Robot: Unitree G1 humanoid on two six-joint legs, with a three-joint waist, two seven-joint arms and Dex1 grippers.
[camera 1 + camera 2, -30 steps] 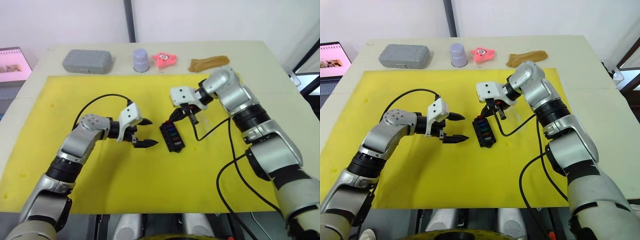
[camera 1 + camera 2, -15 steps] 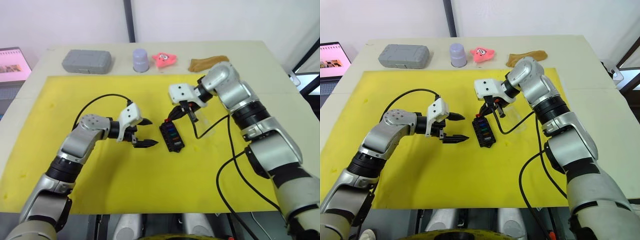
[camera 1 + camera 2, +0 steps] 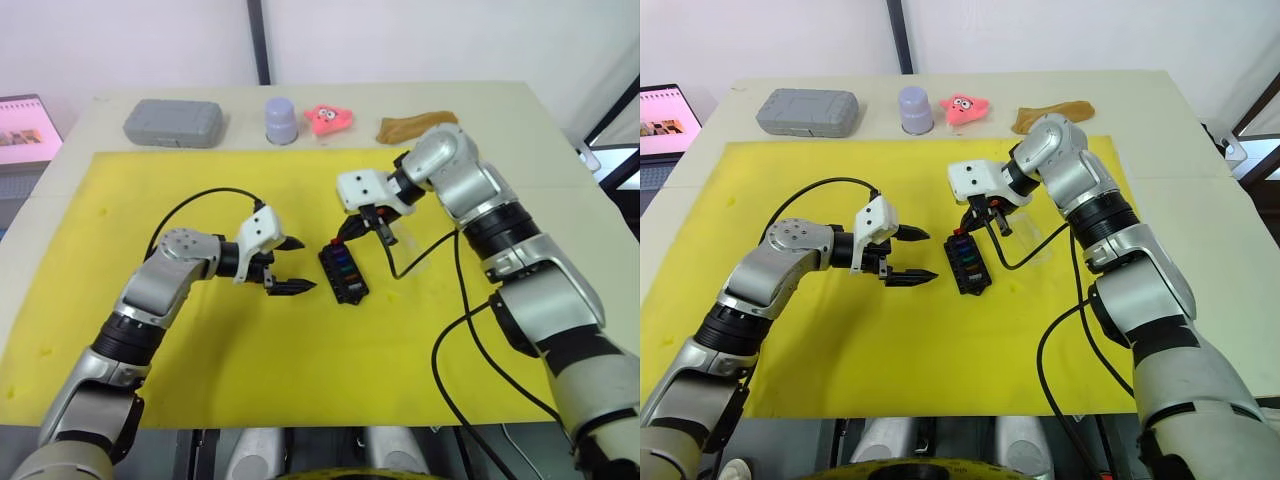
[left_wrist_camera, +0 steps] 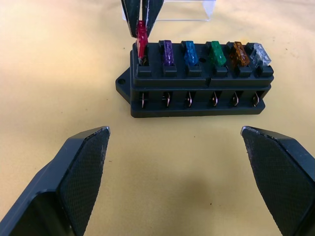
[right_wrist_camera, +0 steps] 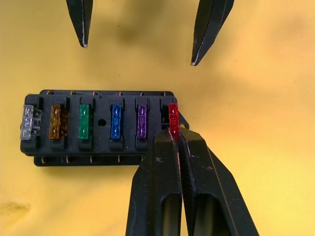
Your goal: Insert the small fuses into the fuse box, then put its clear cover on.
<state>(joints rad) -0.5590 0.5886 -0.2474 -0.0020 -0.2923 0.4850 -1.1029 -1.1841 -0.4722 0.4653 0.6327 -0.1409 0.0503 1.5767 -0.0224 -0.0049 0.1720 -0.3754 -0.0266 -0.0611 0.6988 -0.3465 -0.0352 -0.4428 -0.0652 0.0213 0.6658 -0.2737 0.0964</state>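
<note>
The black fuse box (image 3: 343,272) lies on the yellow mat (image 3: 200,400), between my two grippers. Several small fuses stand in its slots: purple (image 5: 141,120), blue, green, amber and a clear one (image 5: 27,122). My right gripper (image 5: 176,135) is shut on a red fuse (image 5: 173,114), which stands a little tilted at the end slot (image 4: 141,40) nearest the box's mounting ear. My left gripper (image 3: 303,265) hovers open just left of the box, nothing between its fingers. The clear cover (image 4: 182,11) lies on the mat to the right of the box, on my right gripper's side.
Along the table's far edge sit a grey rounded case (image 3: 174,122), a lavender cup (image 3: 282,120), a pink toy (image 3: 331,119) and a brown lump (image 3: 417,126). A lit screen (image 3: 25,130) stands off the table's left. Black cables trail from both wrists over the mat.
My right gripper has risen slightly with the red fuse. The left arm has stayed put.
</note>
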